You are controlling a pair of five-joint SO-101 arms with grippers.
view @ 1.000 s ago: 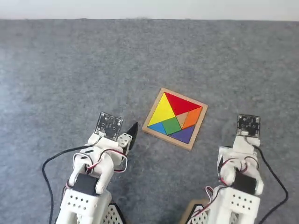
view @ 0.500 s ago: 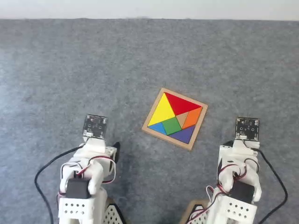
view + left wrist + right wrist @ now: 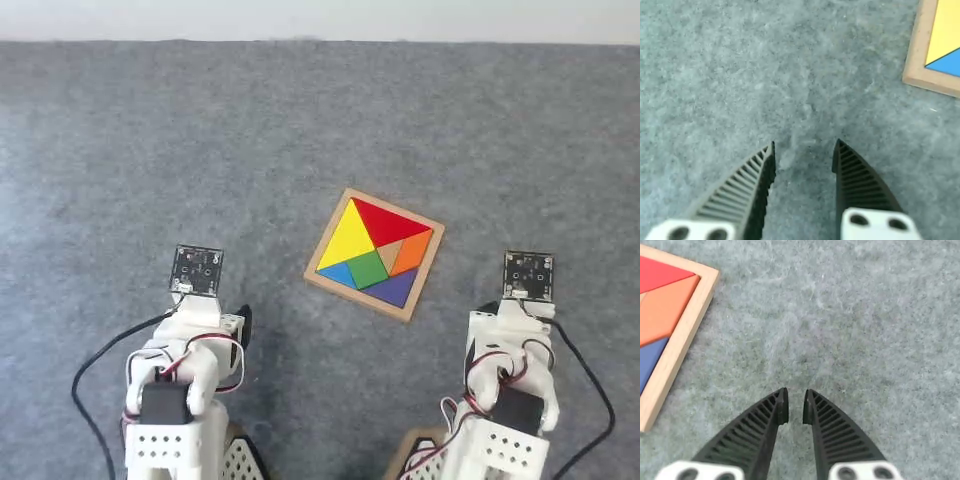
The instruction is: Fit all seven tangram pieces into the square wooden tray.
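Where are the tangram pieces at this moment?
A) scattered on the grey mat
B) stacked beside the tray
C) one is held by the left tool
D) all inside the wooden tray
D: the seven coloured pieces fill the wooden tray, and the left tool and right tool hold nothing.

The square wooden tray (image 3: 403,312) lies flat on the grey mat (image 3: 150,130) ahead of me, turned so one corner points my way. All seven pieces sit flush inside it: a yellow triangle (image 3: 347,240) and a red triangle (image 3: 388,220) on the far side, an orange piece (image 3: 411,252), a small tan triangle (image 3: 389,256), a green square (image 3: 368,269), a blue triangle (image 3: 337,273) and a purple piece (image 3: 396,288) nearest me.
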